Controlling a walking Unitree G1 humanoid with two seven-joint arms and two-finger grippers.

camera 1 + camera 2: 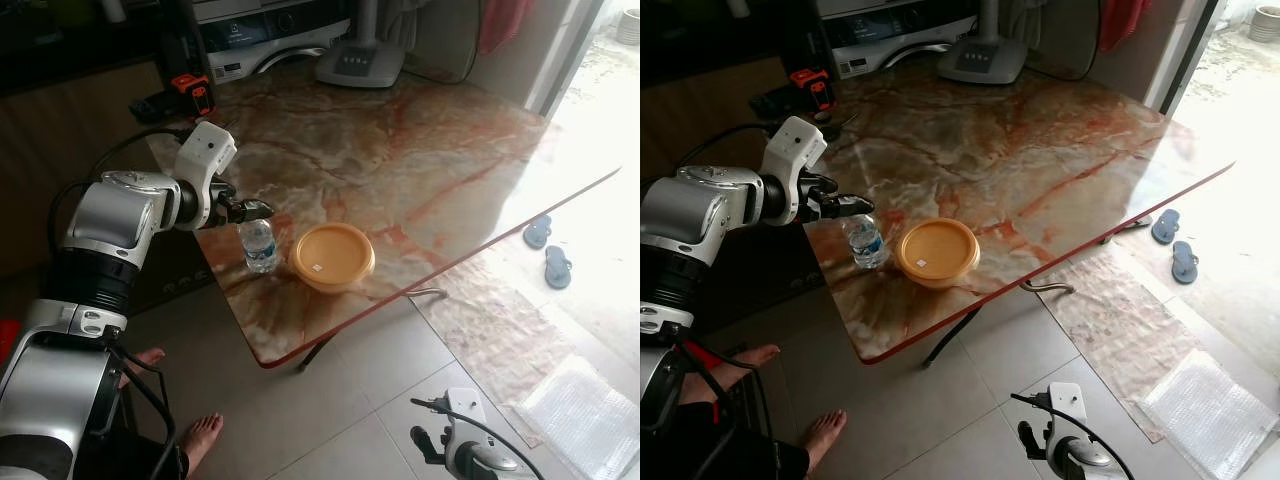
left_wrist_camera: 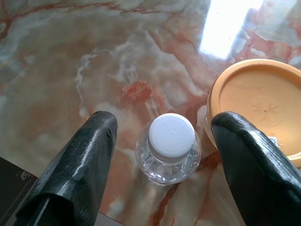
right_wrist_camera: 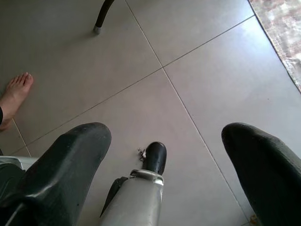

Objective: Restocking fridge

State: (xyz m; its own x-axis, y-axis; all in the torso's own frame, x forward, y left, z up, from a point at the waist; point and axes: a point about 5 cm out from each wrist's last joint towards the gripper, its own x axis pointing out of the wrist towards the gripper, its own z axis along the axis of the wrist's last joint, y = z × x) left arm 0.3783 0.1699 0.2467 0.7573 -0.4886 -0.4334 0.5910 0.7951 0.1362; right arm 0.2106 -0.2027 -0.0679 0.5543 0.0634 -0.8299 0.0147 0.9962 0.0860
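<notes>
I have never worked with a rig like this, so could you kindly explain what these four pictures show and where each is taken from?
This is a humanoid robot with two silver arms. The two wide pictures come from its head camera, looking down at a marble table. The other two come from wrist cameras looking along each gripper's black fingers. The left gripper is open, its fingers either side of a small water bottle standing beside a lidded orange container; nothing is held yet. The right gripper, also open, hangs idle over the tiled floor, where a person's bare foot shows.
</notes>
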